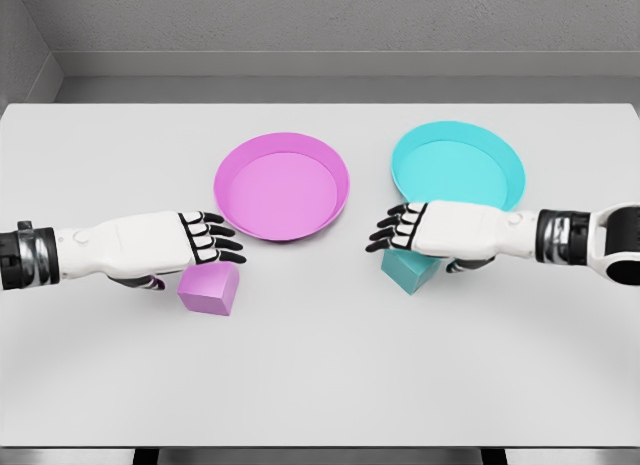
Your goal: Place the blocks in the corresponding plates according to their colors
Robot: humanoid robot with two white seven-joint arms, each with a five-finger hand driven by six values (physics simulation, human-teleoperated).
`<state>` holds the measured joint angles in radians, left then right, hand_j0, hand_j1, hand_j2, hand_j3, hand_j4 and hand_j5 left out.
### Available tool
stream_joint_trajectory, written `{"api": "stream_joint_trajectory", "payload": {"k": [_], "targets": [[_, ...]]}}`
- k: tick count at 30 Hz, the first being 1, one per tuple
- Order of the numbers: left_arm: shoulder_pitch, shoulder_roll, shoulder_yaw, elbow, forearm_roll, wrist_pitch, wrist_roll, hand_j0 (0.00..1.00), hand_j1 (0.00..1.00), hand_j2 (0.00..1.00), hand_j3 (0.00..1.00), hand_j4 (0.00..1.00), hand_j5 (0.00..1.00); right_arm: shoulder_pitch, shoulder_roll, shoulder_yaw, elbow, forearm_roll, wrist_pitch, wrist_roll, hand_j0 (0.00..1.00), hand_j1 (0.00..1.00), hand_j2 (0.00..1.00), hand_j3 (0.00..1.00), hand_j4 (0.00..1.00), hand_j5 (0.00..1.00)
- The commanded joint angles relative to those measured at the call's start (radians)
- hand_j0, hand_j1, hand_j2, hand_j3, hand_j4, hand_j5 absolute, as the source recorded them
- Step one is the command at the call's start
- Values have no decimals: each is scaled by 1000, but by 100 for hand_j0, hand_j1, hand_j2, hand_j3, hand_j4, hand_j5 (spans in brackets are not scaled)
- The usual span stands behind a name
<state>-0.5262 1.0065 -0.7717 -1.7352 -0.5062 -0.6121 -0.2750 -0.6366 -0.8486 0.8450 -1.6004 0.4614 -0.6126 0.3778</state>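
we see l hand [165, 247] open over pink block [209, 289], r hand [440, 230] open over teal block [410, 269]; no text.

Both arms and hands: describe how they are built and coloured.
The left hand and right hand match: white shells over palm and forearm, black segmented fingers with white pads, and dark banded wrist joints with metallic rings. No cables or markings show.

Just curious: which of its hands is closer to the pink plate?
Left. The left hand sits just below-left of the pink plate, above the pink block. The right hand is farther right, by the cyan plate.
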Motion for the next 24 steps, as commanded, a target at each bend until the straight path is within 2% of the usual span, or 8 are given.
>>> {"api": "stream_joint_trajectory", "payload": {"k": [1, 9, 11, 15, 24], "targets": [[0, 1, -1, -6, 3, 1, 0, 100, 100, 100, 100, 100, 100, 0, 12, 6, 14, 5, 2, 0, 100, 100, 100, 100, 100, 100], [0, -6, -14, -17, 0, 1, -1, 100, 100, 100, 100, 100, 100, -8, 26, 8, 42, 17, 2, 0, 100, 100, 100, 100, 100, 100], [0, -8, -15, -17, -3, 1, 0, 100, 100, 100, 100, 100, 100, -14, 51, 8, 66, 20, 2, 3, 100, 100, 100, 100, 100, 100], [0, -9, -15, -21, -3, 1, -1, 100, 100, 100, 100, 100, 100, -14, 52, 16, 65, 19, 2, 18, 99, 99, 99, 99, 99, 99], [2, -20, -23, -20, -6, 1, -6, 100, 100, 100, 100, 100, 100, -12, 66, 17, 62, 22, 2, 66, 83, 83, 83, 83, 83, 83]]}}
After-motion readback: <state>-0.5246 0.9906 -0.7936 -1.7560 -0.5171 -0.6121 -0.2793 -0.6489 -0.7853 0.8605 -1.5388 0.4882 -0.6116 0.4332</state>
